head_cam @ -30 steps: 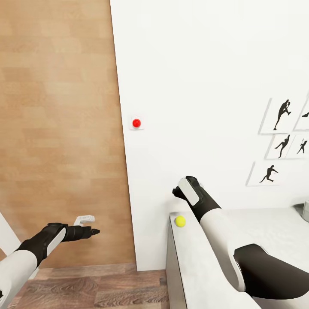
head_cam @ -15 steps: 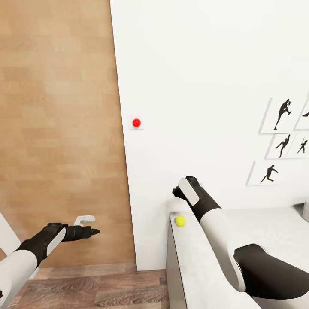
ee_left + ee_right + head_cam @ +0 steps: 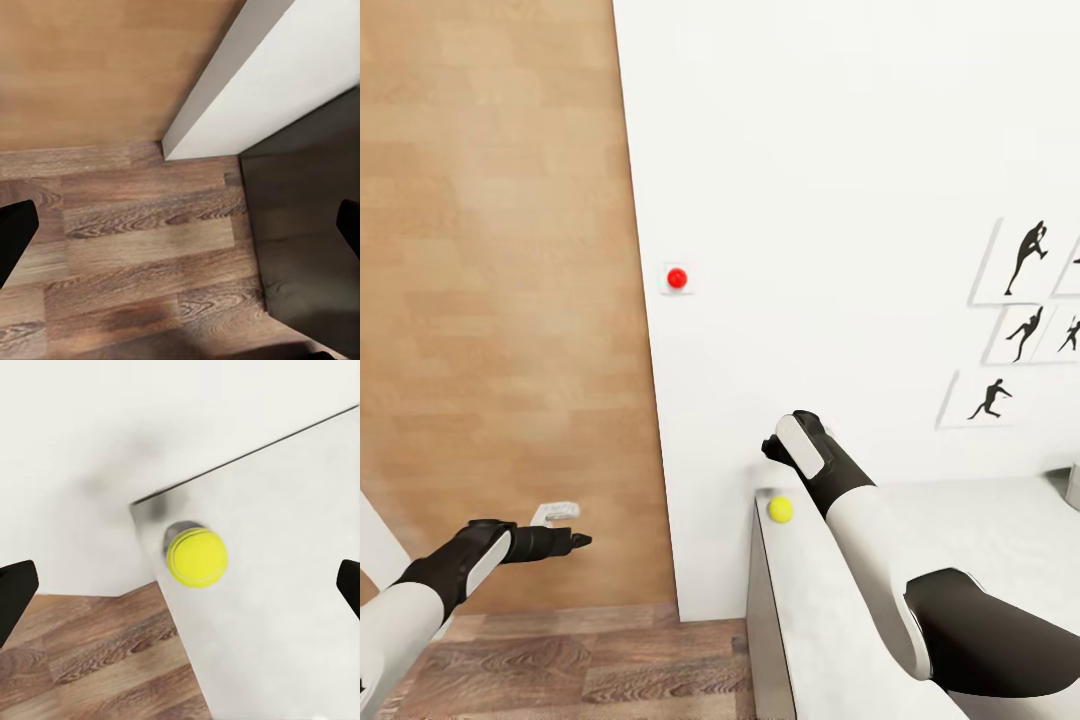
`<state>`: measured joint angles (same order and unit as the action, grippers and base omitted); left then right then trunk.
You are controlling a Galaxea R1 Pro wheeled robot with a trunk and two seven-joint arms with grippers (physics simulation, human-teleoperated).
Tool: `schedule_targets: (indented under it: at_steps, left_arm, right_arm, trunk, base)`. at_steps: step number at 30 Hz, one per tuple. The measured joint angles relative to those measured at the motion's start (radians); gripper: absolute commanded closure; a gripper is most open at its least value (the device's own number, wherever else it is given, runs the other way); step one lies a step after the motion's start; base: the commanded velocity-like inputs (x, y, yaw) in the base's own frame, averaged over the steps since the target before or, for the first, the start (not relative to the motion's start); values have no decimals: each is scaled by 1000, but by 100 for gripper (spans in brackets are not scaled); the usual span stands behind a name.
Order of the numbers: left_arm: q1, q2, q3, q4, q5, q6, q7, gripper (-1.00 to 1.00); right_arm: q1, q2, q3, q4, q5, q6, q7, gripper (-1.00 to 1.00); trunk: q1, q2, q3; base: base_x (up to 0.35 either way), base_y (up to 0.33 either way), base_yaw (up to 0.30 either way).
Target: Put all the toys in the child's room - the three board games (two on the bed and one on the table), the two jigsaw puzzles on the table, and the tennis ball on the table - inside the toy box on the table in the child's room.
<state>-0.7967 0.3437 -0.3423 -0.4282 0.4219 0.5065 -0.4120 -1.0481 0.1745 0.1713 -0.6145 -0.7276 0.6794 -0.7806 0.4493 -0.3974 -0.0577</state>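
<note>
The tennis ball (image 3: 780, 509) (image 3: 196, 556), small and yellow-green, lies at the far-left corner of the pale table (image 3: 980, 530), close to its edge. My right gripper (image 3: 770, 447) hovers just above and behind the ball, open; its dark fingertips (image 3: 15, 592) stand wide apart on either side of the ball, not touching it. Off the table's left end, my left gripper (image 3: 578, 541) hangs open over the floor with nothing between its fingertips (image 3: 11, 232). At the far right edge of the head view a pale grey sliver of the toy box (image 3: 1073, 487) shows.
A wooden door (image 3: 490, 300) with a white handle (image 3: 555, 512) stands on the left, beside a white wall with a red button (image 3: 677, 278) and black silhouette pictures (image 3: 1025, 300). Wood-plank floor (image 3: 560, 670) lies between the door and the table's cabinet side (image 3: 307, 225).
The whole head view has shifted slightly, so the camera moved. Both arms and the ball keep their places relative to each other.
</note>
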Motion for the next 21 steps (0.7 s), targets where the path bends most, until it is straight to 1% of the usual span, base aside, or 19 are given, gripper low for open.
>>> schedule_targets:
  at_steps: [4,6,7,8,9,10,13,15,18,21]
  left_arm:
    - [0,3,2,0,-1,1,-38,-100]
    - [0,7,3,0,-2,4,-75,-100]
    - [0,14,3,0,-3,9,-106,-100]
    - [0,18,2,-1,-3,13,-124,-100]
    - [0,27,2,-2,-4,19,-160,-100]
    - [-1,32,2,-2,-5,21,-180,-100]
    - [-1,64,2,-4,-6,28,-293,-100]
    - [-1,75,2,-5,-6,29,-336,-100]
    - [-1,81,2,-5,-6,29,-362,-100]
    - [-1,83,2,-5,-6,29,-370,-100]
  right_arm:
    - [0,0,0,0,0,1,0,-100]
    - [-1,0,0,0,0,1,0,-100]
    - [-1,0,0,0,0,1,0,-100]
    - [-1,0,0,0,0,1,0,-100]
    - [-1,0,0,0,0,1,0,-100]
    - [-1,0,0,0,0,1,0,-100]
    - [-2,0,-1,-1,0,2,0,-100]
    - [-3,0,-1,-1,0,2,0,-100]
    - [-3,0,-2,-1,0,3,0,-100]
    - [-4,-8,-8,-2,3,6,1,-100]
  trunk:
    - [0,0,-7]
    - [0,0,-10]
    - [0,0,-11]
    - [0,0,-13]
    - [0,0,-15]
    - [0,0,-16]
    - [0,0,-21]
    - [0,0,-25]
    - [0,0,-29]
    - [0,0,-34]
  base:
    - [0,0,0]
    - [0,0,0]
    - [0,0,0]
    - [0,0,0]
    - [0,0,0]
    - [0,0,0]
    - [0,0,0]
    - [0,0,0]
    - [0,0,0]
    - [0,0,0]
